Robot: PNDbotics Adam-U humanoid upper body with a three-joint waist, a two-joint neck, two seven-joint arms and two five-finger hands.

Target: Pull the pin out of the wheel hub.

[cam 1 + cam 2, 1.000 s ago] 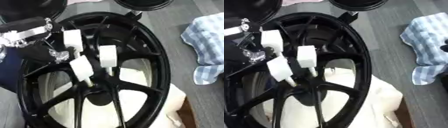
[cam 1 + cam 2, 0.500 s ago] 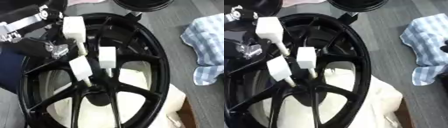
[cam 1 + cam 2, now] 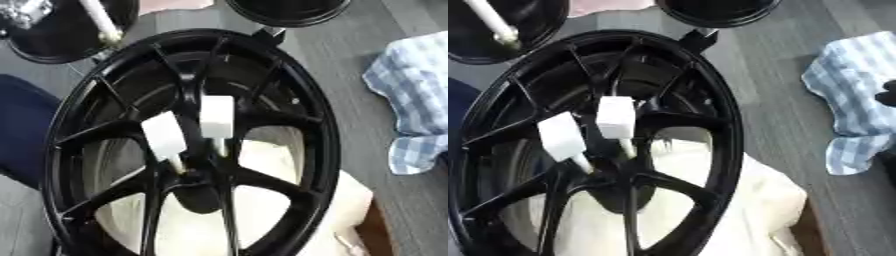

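- One pin (image 3: 98, 20) is out of the hub: its shaft shows at top left over a black round tray (image 3: 61, 42), well clear of the wheel (image 3: 289, 100).
- Left hand (image 3: 22, 9) barely in view at that corner; can't tell its fingers.
- Two white-capped pins (image 3: 216, 116) sit in the hub (image 3: 199, 175).
- Next, I'd say: carry it on out to the left.
- Right hand out of view.

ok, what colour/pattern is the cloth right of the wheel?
Blue and white check; the cloth shows best in the left eye view.
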